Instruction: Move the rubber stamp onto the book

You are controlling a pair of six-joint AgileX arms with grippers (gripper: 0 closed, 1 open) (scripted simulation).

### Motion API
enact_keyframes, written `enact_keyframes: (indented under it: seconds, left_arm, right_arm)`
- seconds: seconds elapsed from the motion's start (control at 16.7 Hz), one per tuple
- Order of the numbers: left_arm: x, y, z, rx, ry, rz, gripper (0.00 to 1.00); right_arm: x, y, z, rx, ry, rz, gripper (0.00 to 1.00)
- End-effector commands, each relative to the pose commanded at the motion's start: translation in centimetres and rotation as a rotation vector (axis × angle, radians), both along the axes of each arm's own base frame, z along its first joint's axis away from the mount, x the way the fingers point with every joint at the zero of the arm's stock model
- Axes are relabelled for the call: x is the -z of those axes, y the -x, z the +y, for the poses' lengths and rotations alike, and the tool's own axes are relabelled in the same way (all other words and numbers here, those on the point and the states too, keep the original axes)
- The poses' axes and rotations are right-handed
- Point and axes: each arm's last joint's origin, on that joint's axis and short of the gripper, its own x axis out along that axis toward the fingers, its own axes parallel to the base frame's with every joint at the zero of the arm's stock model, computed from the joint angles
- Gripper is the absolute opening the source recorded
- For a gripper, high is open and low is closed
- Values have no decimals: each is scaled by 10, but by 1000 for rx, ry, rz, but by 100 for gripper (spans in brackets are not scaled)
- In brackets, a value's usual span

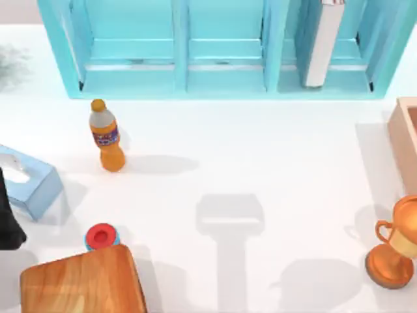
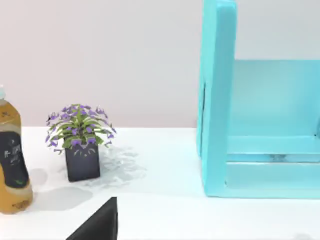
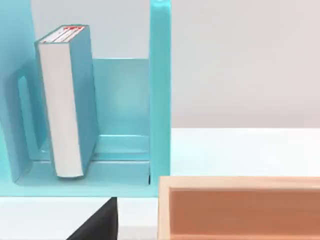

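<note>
Book [image 1: 324, 42], upright in the shelf's [image 1: 221, 81] right compartment along the table's [image 1: 260, 150] far edge; whether either claw is clenched, I cannot tell.

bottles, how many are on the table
2: an orange drink bottle with a purple label stands on the left part of the table, in front of the teal shelf; an amber one with a black label appears in the left wrist view beside a potted plant. Others may sit out of frame.

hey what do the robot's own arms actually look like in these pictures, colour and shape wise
Little of them shows. The left arm is a matte black, blocky shape at the top view's left edge. Each wrist view has a plain black angular wedge of the arm's hardware along its lower edge. No cables or markings are visible.
</note>
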Motion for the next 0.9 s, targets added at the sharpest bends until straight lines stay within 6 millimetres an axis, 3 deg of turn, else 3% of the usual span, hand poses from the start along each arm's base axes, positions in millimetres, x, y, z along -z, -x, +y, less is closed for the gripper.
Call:
enact_keyframes:
  seconds: [0.24,0.54,0.72,0.9]
  left_arm:
    - [0,0,0,0,0,0,100]
    - [0,0,0,0,0,0,100]
    - [0,0,0,0,0,0,100]
    - [0,0,0,0,0,0,100]
  right_arm:
    - [-5,-1,1,1,-2,-1,100]
    - [-41,-17,7,8,-18,-11,100]
    - [-67,-48,17,13,-30,8,100]
    - [-78,-96,37,19,-36,51,100]
